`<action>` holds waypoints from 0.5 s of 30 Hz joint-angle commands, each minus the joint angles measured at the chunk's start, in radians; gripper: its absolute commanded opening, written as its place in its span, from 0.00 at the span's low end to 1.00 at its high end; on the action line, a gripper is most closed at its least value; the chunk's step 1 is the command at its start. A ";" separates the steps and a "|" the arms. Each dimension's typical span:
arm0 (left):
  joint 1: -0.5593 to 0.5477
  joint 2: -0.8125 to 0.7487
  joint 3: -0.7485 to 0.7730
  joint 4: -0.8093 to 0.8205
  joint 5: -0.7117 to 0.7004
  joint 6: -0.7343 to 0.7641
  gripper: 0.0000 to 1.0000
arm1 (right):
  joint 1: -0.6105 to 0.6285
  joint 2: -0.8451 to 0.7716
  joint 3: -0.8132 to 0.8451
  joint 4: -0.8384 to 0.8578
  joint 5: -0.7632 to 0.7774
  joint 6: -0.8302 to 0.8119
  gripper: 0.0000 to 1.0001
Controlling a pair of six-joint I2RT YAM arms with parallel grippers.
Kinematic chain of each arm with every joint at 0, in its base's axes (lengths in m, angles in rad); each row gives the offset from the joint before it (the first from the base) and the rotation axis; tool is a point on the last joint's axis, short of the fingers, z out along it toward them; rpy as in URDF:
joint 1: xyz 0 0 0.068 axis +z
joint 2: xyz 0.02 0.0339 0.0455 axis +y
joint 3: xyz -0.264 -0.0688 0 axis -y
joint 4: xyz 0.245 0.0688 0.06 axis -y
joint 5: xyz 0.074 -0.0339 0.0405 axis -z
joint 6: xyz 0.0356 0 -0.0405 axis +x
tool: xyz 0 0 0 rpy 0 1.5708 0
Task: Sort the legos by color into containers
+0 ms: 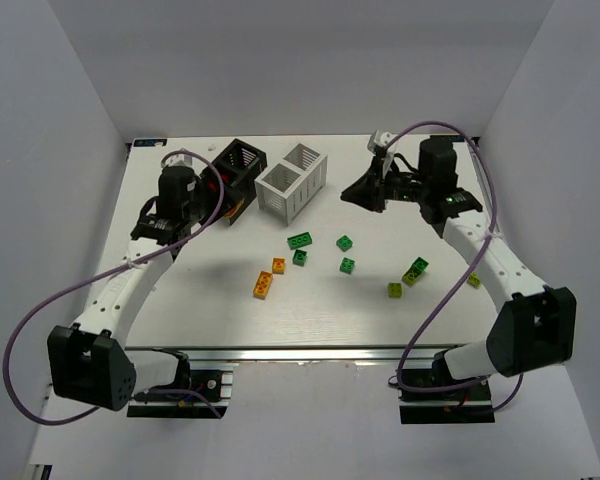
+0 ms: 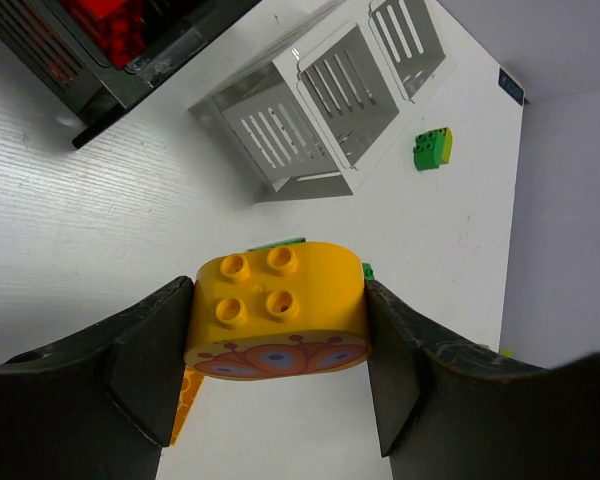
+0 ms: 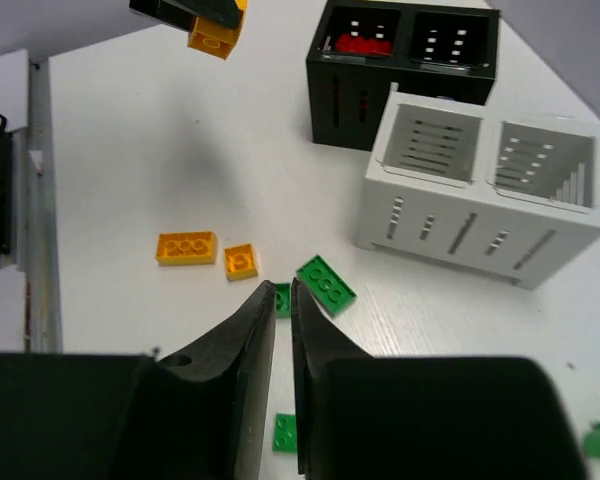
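My left gripper [image 2: 278, 335] is shut on an orange-yellow rounded brick [image 2: 280, 300] with a printed face. In the top view the left gripper [image 1: 230, 207] hangs beside the black container [image 1: 242, 160], which holds red bricks [image 3: 360, 42]. The white container [image 1: 293, 180] stands right of it, both compartments empty. My right gripper [image 3: 283, 290] is shut and empty, raised above the table right of the white container [image 3: 480, 190]. Green bricks [image 1: 300, 240], orange bricks [image 1: 263, 285] and yellow-green bricks [image 1: 415, 270] lie loose mid-table.
A green flat brick [image 3: 326, 284] and a small green brick [image 3: 281, 300] lie below my right fingertips. Two orange bricks [image 3: 186, 247] lie to their left. A green and yellow-green brick [image 2: 432, 148] lies beyond the white container. White walls enclose the table.
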 commanded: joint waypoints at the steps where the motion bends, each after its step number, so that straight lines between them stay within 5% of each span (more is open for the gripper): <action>1: -0.021 0.048 0.080 0.032 0.036 0.043 0.00 | -0.059 -0.089 -0.087 -0.014 -0.003 -0.014 0.22; 4: -0.027 0.100 0.129 0.034 0.036 0.060 0.00 | -0.085 -0.127 -0.123 -0.014 -0.002 -0.014 0.31; 15: -0.032 0.246 0.278 0.012 0.042 0.120 0.01 | -0.110 -0.170 -0.169 0.009 0.015 0.011 0.37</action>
